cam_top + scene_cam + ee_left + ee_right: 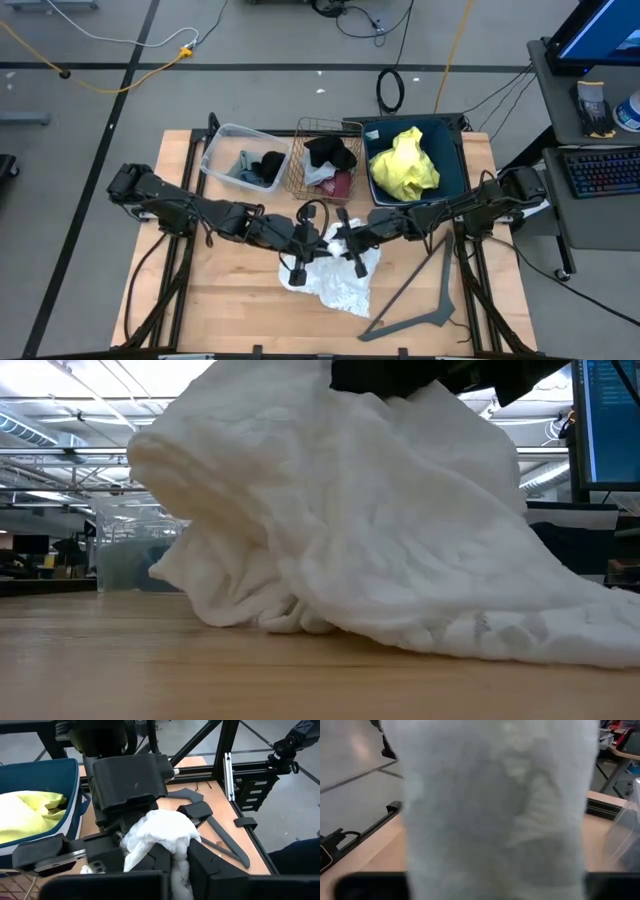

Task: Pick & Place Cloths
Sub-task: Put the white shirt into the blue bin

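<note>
Overhead, the clear plastic bin [228,150] sits toward the back left of the worktop [210,300], with a grey cloth [247,168] and a black cloth [270,165] inside. Beside it the wire basket [300,175] holds another black cloth [330,152] above a maroon one [340,185]. Further right, the dark blue bin [450,160] contains the yellow cloth [404,165].

In front of these, both arms reach toward the middle. The left gripper [297,262] has its fingers pressed together, pinching the left part of the large white cloth [338,275]. The right gripper [352,252] sits on the same cloth just to the right; its wrist view is filled with white fabric, which it appears to be closing on. The cloth is bunched and partly lifted between them, its lower edge still resting on the wood. A grey hanger [425,300] lies to the right on the worktop.
</note>
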You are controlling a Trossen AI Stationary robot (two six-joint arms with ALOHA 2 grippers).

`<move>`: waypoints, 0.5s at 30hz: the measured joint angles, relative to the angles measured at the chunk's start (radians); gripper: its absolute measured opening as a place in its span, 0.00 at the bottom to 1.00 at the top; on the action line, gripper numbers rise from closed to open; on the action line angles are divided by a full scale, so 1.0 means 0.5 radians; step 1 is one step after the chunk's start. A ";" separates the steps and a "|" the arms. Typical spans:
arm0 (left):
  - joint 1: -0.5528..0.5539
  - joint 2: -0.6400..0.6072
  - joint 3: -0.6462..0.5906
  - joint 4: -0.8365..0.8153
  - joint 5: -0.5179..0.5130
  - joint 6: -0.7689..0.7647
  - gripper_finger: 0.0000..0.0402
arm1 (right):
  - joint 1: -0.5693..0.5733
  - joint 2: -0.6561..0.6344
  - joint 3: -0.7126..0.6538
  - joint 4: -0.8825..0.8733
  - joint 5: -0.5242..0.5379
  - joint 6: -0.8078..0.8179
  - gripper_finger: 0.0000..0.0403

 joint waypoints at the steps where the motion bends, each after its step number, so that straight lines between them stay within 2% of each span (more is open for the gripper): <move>1: 0.000 0.000 0.000 0.000 0.000 0.000 0.08 | 0.000 0.000 -0.001 0.007 0.000 -0.002 0.12; 3: -0.001 0.000 0.000 -0.004 0.000 -0.003 0.12 | 0.000 -0.010 -0.002 0.007 0.001 -0.011 0.07; 8: -0.002 -0.006 0.002 -0.071 0.002 -0.012 0.21 | -0.001 -0.043 -0.004 -0.026 0.011 0.060 0.07; 15: -0.029 -0.151 0.004 -0.225 0.007 -0.015 0.31 | -0.001 -0.159 -0.006 -0.032 0.020 0.059 0.07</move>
